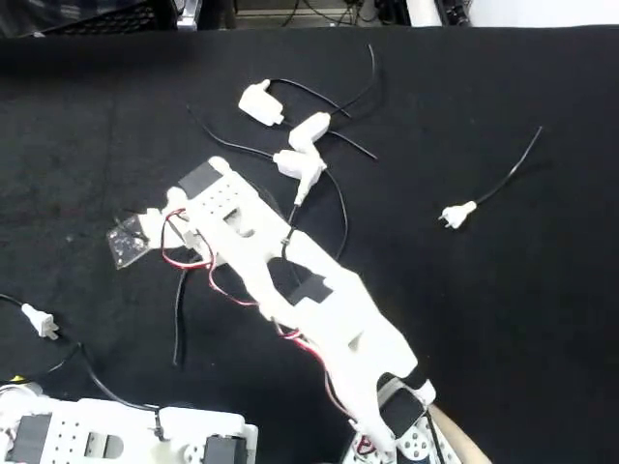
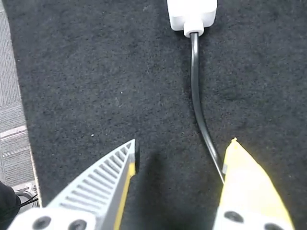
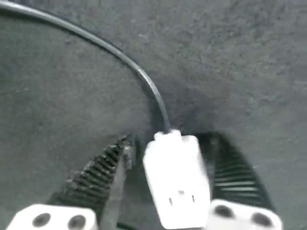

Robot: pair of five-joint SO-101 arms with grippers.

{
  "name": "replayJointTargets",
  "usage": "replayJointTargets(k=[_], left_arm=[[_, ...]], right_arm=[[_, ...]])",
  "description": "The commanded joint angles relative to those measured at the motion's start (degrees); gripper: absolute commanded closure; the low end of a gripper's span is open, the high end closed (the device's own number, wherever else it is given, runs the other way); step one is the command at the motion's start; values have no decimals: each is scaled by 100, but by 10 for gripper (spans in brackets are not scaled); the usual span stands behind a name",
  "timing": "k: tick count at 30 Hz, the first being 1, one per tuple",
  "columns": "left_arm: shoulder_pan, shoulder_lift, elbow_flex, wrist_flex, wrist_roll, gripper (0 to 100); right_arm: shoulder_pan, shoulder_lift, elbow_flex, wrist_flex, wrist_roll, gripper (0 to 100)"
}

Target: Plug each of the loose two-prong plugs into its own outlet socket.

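Nearest, the left gripper (image 2: 182,143) hangs with jaws apart over the black table (image 1: 503,319), a two-prong plug (image 1: 39,320) lying just ahead of it; farther in, the right gripper (image 3: 170,141) stands open astride an outlet socket (image 3: 176,182), a sliver of gap showing on one side; I would close squarely on its flat sides, leaving the slotted face bare and its black cable (image 3: 144,79) unpinched; the socket is white and blocky, two thin slots facing the wrist; farthest, three further sockets (image 1: 295,162) cluster together
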Motion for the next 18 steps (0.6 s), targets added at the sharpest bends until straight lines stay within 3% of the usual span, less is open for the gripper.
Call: replayJointTargets(k=[1, 4, 10, 18], left_arm=[[-57, -35, 110, 35, 18, 711], [-57, -35, 110, 35, 18, 711], [-57, -35, 110, 35, 18, 711], [-57, -35, 110, 35, 18, 711]], right_arm=[[-229, 119, -892, 316, -642, 941], [-273, 163, -1191, 325, -1064, 987], [-246, 145, -1780, 633, -1160, 986], [-185, 171, -3785, 1547, -1864, 986]])
